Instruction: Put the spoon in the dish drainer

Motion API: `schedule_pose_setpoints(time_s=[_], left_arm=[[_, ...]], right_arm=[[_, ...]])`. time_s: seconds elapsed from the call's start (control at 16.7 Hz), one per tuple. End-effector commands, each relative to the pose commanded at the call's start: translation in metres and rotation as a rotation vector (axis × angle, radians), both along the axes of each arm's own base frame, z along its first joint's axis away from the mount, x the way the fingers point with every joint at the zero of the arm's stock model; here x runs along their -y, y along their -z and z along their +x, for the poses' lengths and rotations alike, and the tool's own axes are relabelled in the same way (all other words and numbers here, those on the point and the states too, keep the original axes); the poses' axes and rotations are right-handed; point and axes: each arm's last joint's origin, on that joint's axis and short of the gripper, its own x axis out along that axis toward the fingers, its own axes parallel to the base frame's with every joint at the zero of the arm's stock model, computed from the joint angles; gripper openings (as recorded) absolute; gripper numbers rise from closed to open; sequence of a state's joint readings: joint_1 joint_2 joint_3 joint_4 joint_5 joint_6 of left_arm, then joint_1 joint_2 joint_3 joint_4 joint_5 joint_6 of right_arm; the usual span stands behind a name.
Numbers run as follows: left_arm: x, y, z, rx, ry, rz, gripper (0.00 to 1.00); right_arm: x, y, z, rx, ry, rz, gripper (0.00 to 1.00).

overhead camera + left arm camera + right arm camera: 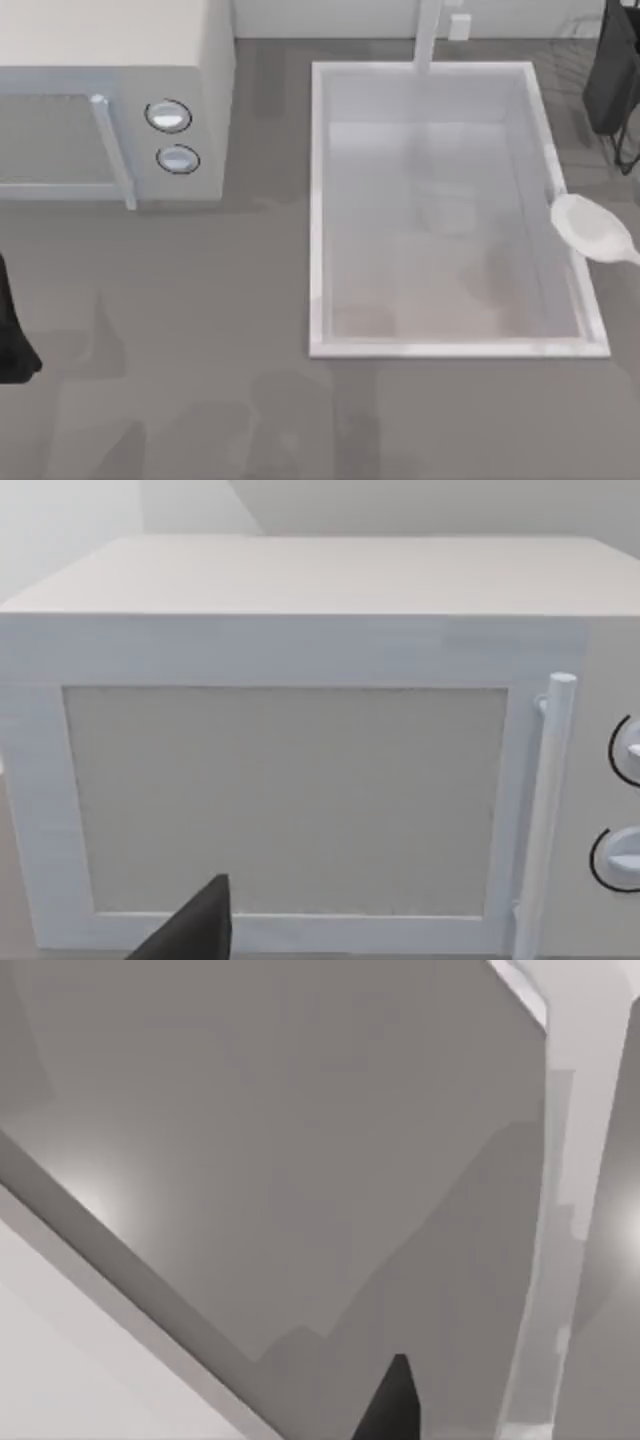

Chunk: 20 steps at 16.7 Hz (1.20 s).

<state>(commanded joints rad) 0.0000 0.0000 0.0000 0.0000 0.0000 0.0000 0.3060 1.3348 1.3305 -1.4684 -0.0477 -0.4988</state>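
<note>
The spoon (594, 227) shows its pale glossy oval bowl over the right rim of the white sink basin (318, 200). Its handle runs off the top view's right edge, and I cannot tell whether anything holds it. The dish drainer (611, 75) stands at the back right, a dark flat panel with thin wires around it, behind the spoon. A dark part of my right gripper (392, 1405) hangs over grey surfaces and a pale rim. My left arm (12, 330) is parked at the table's left edge, and a dark part of its gripper (196, 932) faces the microwave.
A white microwave (110, 110) with two round knobs and a bar handle fills the back left. A faucet (428, 35) rises behind the basin. Grey countertop (200, 380) stretches in front of the microwave and the basin.
</note>
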Motion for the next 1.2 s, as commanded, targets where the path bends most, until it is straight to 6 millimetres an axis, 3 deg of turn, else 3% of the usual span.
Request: schedule_pose_setpoints(time_s=[0.24,0.54,0.84,1.02,1.2], left_arm=[[0.0,0.0,0.0,0.0,0.0,0.0,1.0],[0.0,0.0,0.0,0.0,0.0,0.0,1.0],[0.0,0.0,0.0,0.0,0.0,0.0,1.0],[0.0,0.0,0.0,0.0,0.0,0.0,1.0],[0.0,0.0,0.0,0.0,0.0,0.0,1.0]], right_arm=[[0.032,-0.011,0.017,0.216,0.232,0.174,0.0],[0.098,-0.037,0.033,0.675,0.535,0.423,0.0],[0.157,-0.077,0.006,1.144,0.656,0.559,0.0],[0.172,-0.095,-0.018,1.316,0.663,0.579,0.0],[0.176,-0.102,-0.029,1.378,0.658,0.583,0.0]])
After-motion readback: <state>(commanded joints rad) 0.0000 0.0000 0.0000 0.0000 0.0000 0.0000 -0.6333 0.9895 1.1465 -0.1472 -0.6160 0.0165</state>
